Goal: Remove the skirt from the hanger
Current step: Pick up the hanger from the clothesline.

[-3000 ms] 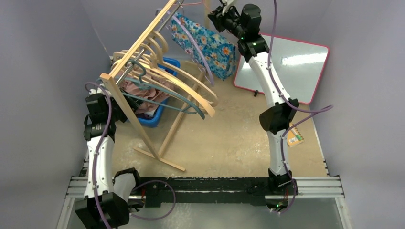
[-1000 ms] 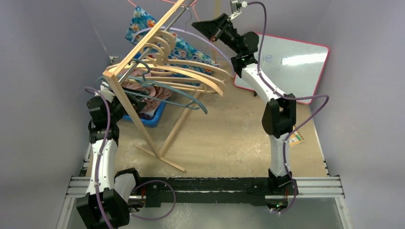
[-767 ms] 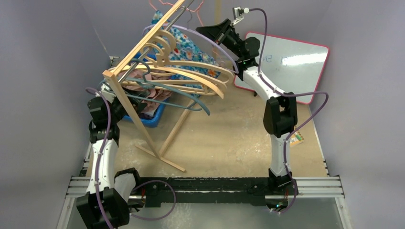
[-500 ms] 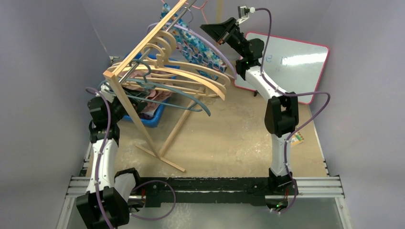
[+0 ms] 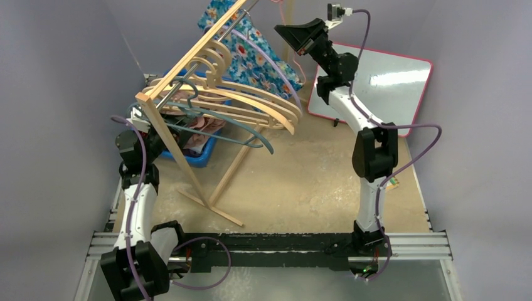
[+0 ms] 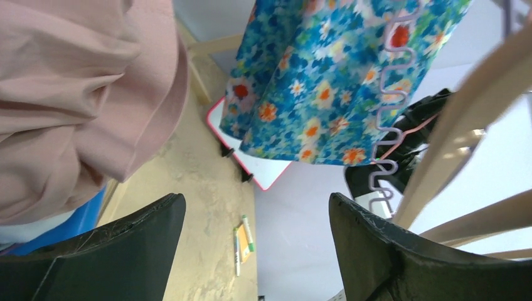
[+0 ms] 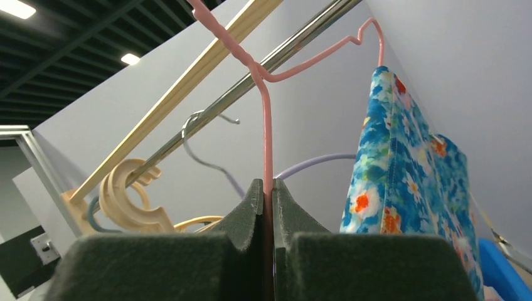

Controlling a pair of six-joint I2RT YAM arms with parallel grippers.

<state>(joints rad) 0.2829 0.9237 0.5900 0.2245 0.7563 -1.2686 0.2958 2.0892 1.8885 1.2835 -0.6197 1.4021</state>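
Observation:
The skirt (image 5: 252, 58) is blue with a flower print and hangs at the far end of the wooden rack, swung out to one side. It fills the upper part of the left wrist view (image 6: 326, 81) and hangs on the right in the right wrist view (image 7: 408, 182). It hangs from a thin pink wire hanger (image 7: 268, 138) whose hook is off the metal rail (image 7: 295, 41). My right gripper (image 5: 287, 31) (image 7: 267, 188) is shut on the hanger's stem, high beside the rack. My left gripper (image 6: 257, 204) is open and holds nothing; it points sideways, low beside the blue bin.
The wooden rack (image 5: 188, 59) carries several wooden hangers (image 5: 251, 103) and a blue-grey one. A blue bin (image 5: 204, 153) holding pink cloth (image 6: 75, 94) stands under it. A red-framed whiteboard (image 5: 376, 81) lies at the back right. Markers (image 5: 389, 182) lie near the table's right edge.
My right gripper has moved up with the pink hanger. The skirt has swung to and fro near the rail. The left arm has barely moved.

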